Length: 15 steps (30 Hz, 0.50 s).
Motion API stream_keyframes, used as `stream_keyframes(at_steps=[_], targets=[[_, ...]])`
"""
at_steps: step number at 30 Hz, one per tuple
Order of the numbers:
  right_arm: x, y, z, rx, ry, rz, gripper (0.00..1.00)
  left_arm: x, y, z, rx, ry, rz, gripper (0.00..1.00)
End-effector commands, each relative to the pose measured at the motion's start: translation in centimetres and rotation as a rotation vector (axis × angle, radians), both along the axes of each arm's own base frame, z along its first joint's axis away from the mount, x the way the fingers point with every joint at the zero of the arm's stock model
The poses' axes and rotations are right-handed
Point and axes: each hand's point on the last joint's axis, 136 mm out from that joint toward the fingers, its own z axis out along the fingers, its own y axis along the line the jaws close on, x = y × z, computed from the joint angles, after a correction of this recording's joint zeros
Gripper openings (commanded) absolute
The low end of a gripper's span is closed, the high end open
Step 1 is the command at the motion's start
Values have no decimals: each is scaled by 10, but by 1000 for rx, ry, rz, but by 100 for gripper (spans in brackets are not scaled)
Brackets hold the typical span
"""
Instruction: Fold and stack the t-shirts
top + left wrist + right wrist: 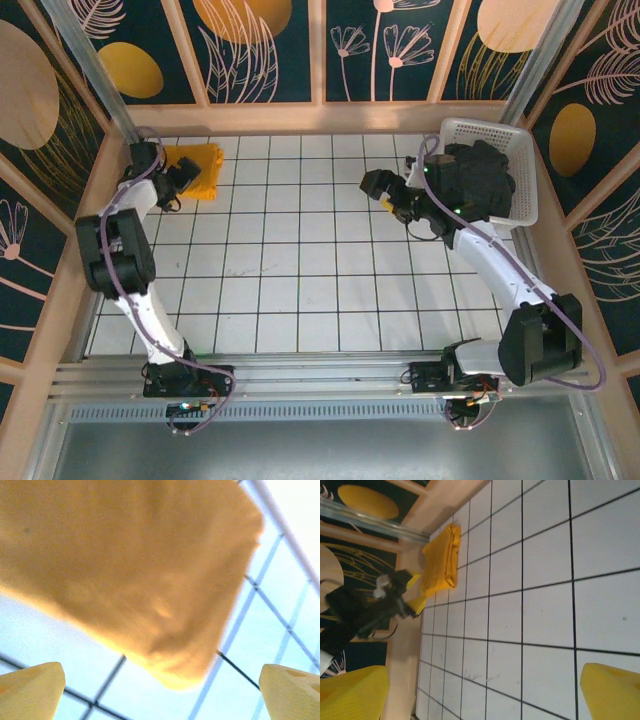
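Worktop: white tiles with a dark grid, bordered by a wooden frame.

Item 1, mustard t-shirt: folded into a compact, roughly rectangular bundle. It lies flat in the far left corner of the worktop, close to the wooden frame. The right wrist view shows stacked fold edges along one side of it. No part of it is lifted.

Item 2, dark t-shirt: bunched in a loose heap inside the white mesh basket. The basket stands at the far right corner of the worktop. The cloth rises about level with the basket rim and is not folded. The two shirts are well apart, on opposite sides of the worktop.

Left gripper: positioned at the near left edge of the mustard t-shirt. Its yellow fingers are spread wide, one at each lower corner of the left wrist view. Bare tile shows between them. The rounded corner of the bundle lies just beyond the tips, and nothing is pinched. Whether the tips touch the worktop cannot be told.

Right gripper: positioned over open tiles to the left of the basket, pointing across the worktop towards the mustard t-shirt. Its fingers are also spread wide, with only bare tile between them. It holds no cloth. The right forearm crosses in front of the basket's near left side. Whether the arm touches the basket cannot be determined.

Stacking: not done. One shirt is folded and the other sits unfolded in the basket.
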Motion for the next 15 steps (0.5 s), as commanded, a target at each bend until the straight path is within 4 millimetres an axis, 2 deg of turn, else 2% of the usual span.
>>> stream_keyframes(at_steps=[1, 3, 4, 6, 7, 8, 10, 12, 13, 15], targets=[[13, -36, 58, -49, -201, -144, 99, -13, -36, 95, 20, -218, 44, 99], [13, -63, 77, -149, -273, -253, 99, -37, -49, 117, 92, -259, 97, 99], [15, -87, 83, -228, -291, -360, 99, -54, -50, 127, 129, -285, 152, 99], [12, -129, 77, -378, -276, -540, 99, -93, -44, 135, 222, -328, 284, 99], [8, -148, 69, -444, -274, -612, 99, -120, -34, 137, 278, -361, 377, 99], [6, -158, 62, -490, -302, -633, 99, -137, -27, 138, 313, -411, 418, 99], [-3, -178, 41, -585, -392, -683, 99, -164, -18, 132, 428, -517, 393, 99], [-13, -194, 19, -683, -488, -737, 99, -180, -12, 119, 621, -523, 309, 99], [-19, -201, 1, -731, -517, -756, 99, -184, -11, 109, 709, -500, 259, 99], [-25, -208, -25, -778, -534, -769, 99, -188, -14, 92, 796, -494, 176, 99]])
